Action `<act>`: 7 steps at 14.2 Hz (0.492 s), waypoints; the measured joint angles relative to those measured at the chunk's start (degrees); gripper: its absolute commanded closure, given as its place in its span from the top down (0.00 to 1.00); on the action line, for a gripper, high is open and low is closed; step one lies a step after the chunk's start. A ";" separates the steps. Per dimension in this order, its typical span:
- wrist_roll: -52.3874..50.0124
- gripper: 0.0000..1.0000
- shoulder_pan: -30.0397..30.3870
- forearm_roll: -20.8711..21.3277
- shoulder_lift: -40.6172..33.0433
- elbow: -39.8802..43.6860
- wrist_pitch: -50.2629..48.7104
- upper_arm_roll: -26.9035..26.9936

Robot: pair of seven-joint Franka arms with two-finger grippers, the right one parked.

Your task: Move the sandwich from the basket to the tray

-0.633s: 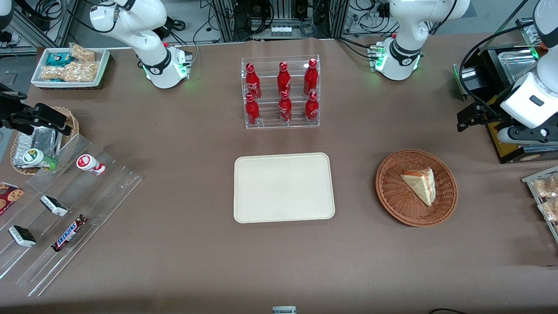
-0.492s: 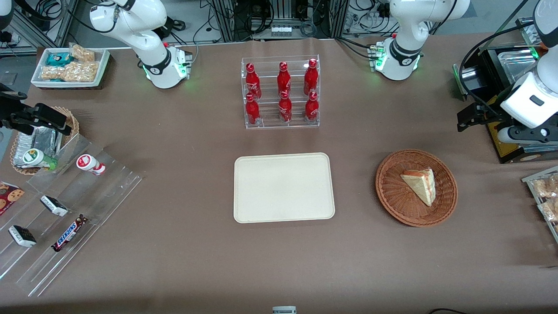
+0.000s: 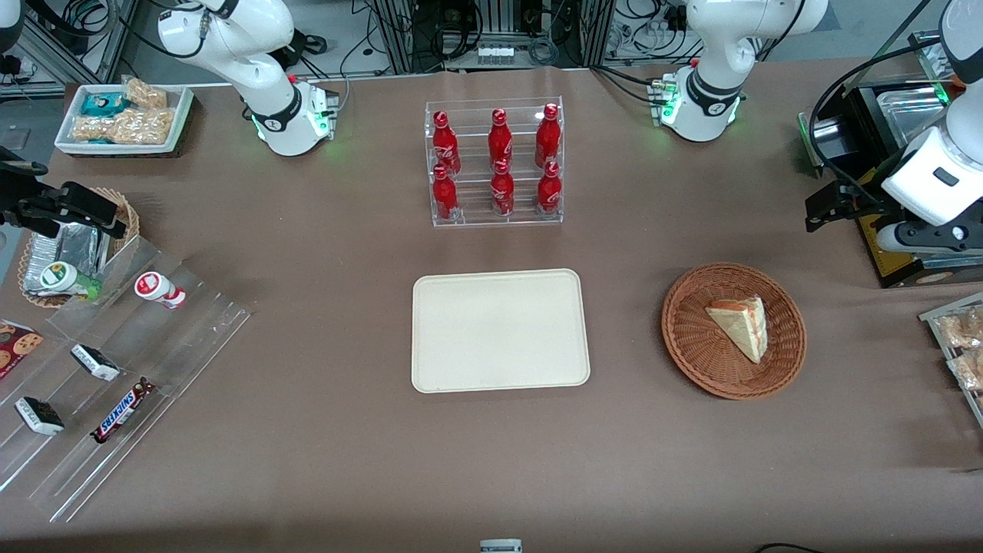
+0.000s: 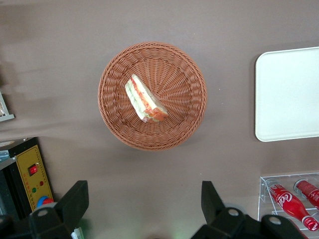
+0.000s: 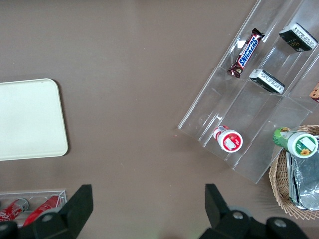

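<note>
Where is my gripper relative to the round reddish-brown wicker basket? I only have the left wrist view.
Observer: In the front view the gripper is not over the round reddish-brown wicker basket. It hangs farther from the front camera than the basket, toward the working arm's end of the table.
Operator: Is the flat cream rectangular tray free all over? I see one end only.
Observer: Yes, the front view shows the whole flat cream rectangular tray with nothing on it.
Operator: What stands near it?
Observer: A clear acrylic rack of six red bottles stands farther from the front camera than the tray, apart from it.
</note>
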 measured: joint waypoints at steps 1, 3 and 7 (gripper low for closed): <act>0.00 1.00 0.00 0.00 0.01 0.00 -0.01 -0.04; 0.00 1.00 -0.01 0.00 0.07 -0.08 -0.12 -0.09; 0.00 1.00 0.04 0.02 0.37 -1.32 -0.71 0.07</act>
